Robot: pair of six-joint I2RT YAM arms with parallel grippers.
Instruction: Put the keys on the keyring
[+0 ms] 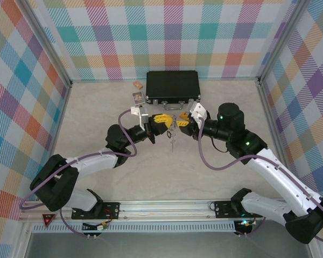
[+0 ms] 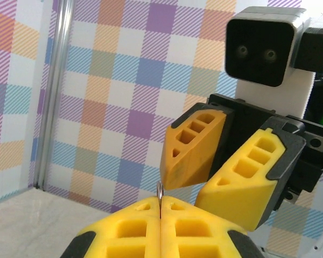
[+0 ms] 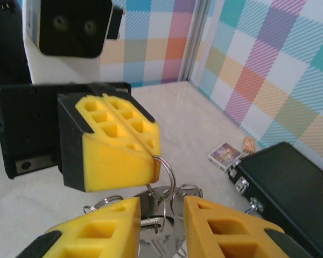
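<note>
Overhead looks down; facing wrist views closely share left pincer point(image 2: 160, 212), right pincer point(image 2: 196, 187).

left arm point(image 1: 91, 161), right arm point(image 1: 274, 172): white shells, black joints, mauve cables | right arm: small green lamps | left gripper point(image 1: 166, 120), right gripper point(image 1: 178, 123): yellow hollow-celled wedge fingers point(image 3: 113, 150), black backing | wrist camera point(image 2: 261, 45): black two-lens box, white bracket | bases point(image 1: 105, 208): black plates
</note>
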